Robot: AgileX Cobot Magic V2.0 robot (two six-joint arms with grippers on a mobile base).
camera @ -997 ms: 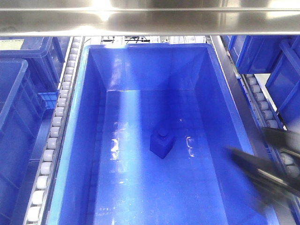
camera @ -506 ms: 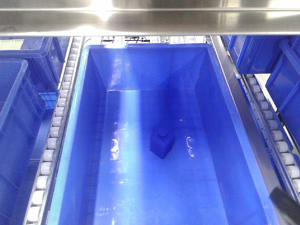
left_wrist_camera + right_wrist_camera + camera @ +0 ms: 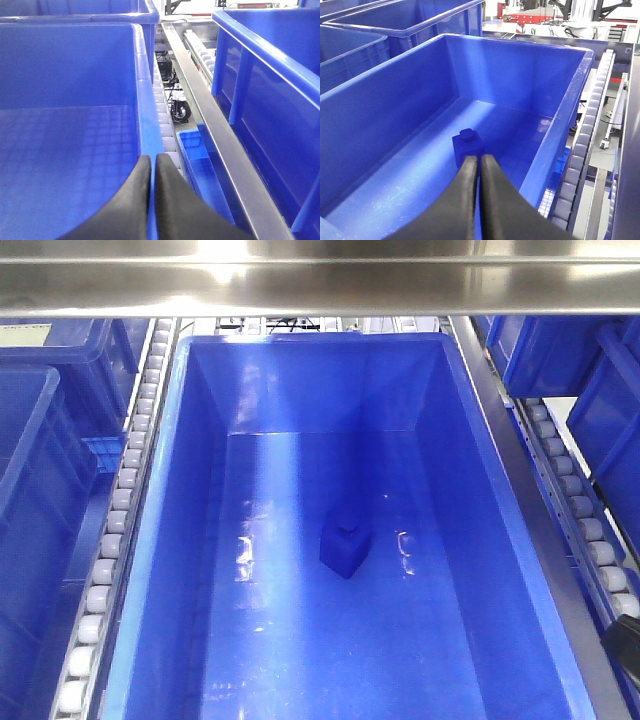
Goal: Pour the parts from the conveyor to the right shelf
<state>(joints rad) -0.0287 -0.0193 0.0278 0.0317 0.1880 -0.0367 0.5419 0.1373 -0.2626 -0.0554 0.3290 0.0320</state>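
Note:
One small blue part (image 3: 345,548), a block with a round stud, rests on the floor of a large blue crate (image 3: 170,540) that sits on the right shelf's white rollers (image 3: 125,480). In the right wrist view the part (image 3: 468,145) lies just beyond my right gripper (image 3: 480,159), which is shut and empty outside the crate's right rim. My left gripper (image 3: 152,161) is shut with nothing in it, hovering over the rim of a neighbouring blue crate (image 3: 145,125). The conveyor is out of view.
A steel shelf beam (image 3: 320,285) crosses overhead at the back. More blue crates stand to the left (image 3: 30,490) and right (image 3: 560,350). A steel rail (image 3: 220,145) and a small blue bin (image 3: 197,150) lie between lanes. A dark bit of the right arm (image 3: 625,645) shows at the corner.
The dark right arm has drawn back out of the front view toward the lower right corner. The part and the crate have not moved.

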